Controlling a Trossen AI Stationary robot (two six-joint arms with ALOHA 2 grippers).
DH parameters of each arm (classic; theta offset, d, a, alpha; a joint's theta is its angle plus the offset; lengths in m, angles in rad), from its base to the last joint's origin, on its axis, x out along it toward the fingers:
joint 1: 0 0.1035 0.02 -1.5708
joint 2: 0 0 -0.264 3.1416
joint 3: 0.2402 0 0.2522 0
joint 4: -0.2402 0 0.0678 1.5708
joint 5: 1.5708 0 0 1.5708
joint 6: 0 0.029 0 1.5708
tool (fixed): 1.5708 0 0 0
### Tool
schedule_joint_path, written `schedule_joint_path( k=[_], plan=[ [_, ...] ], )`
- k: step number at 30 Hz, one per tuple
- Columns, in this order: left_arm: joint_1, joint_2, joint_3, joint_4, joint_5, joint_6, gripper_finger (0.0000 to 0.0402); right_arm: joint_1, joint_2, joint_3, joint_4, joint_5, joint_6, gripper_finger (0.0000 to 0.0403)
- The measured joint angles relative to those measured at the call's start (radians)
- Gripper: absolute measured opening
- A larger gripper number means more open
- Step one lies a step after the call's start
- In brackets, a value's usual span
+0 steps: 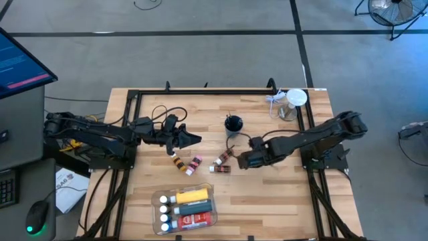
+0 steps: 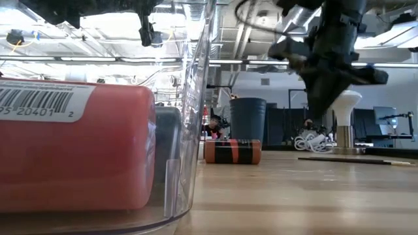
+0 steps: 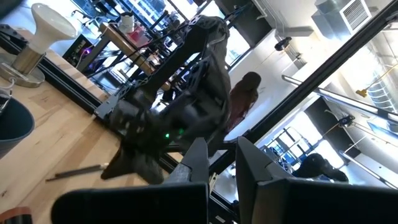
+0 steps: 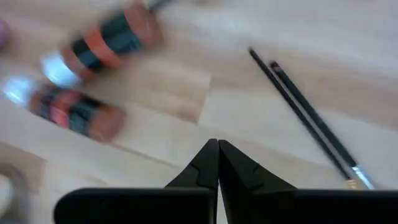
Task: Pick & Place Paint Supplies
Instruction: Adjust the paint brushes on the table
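Two orange-and-black paint tubes [image 1: 223, 163] lie on the wooden table just left of my right gripper [image 1: 242, 161]; in the right wrist view they are blurred [image 4: 109, 38] [image 4: 71, 107]. Two thin dark brushes [image 4: 305, 112] lie side by side on the wood beside them. My right gripper [image 4: 217, 146] hangs above the table, pointing steeply down, shut and with nothing in it. Two more small tubes [image 1: 177, 163] [image 1: 194, 165] lie under my left gripper [image 1: 195, 139], which hovers level and shut. A yellow bottle [image 1: 192, 195] lies in the clear container [image 1: 155, 199].
A black cup [image 1: 233, 124] stands at mid-table behind the tubes. A lamp with a white bulb [image 1: 294, 100] stands at the far right corner. The clear container near the front edge also holds a red bottle [image 2: 72, 150] and white-capped ones. A dark frame rails the table's edges.
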Motion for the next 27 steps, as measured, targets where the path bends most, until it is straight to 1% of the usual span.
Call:
schedule_joint_path(
  k=[3,10,13,17,20,22,24,27],
  plan=[
    [0.0,0.0,0.0,0.0,0.0,0.001,0.0002,0.0,-0.052,0.001,-0.042,0.066,0.056,0.0001],
    [0.0,0.0,0.0,0.0,0.001,0.001,0.0002,-0.01,-0.149,0.002,-0.147,0.145,0.094,0.0004],
    [0.0,0.0,0.0,0.0,0.001,0.001,0.0002,-0.022,-0.177,0.002,-0.221,0.185,0.143,0.0002],
    [0.0,0.0,0.0,0.0,0.001,0.002,0.0002,-0.064,-0.194,0.002,-0.443,0.193,0.29,0.0001],
    [0.0,0.0,0.0,0.0,0.002,0.002,0.0002,-0.108,-0.168,0.002,-0.63,0.225,0.404,0.0001],
    [0.0,0.0,0.0,0.0,0.002,0.002,0.0002,-0.145,-0.143,0.002,-0.691,0.246,0.458,0.0001],
    [0.0,0.0,0.0,0.0,0.006,0.002,0.0002,-0.193,-0.122,-0.006,-0.679,0.259,0.456,0.0001],
    [0.0,0.0,0.0,0.0,0.012,0.002,0.0002,-0.274,-0.101,-0.039,-0.51,0.259,0.342,0.0001]
  ],
)
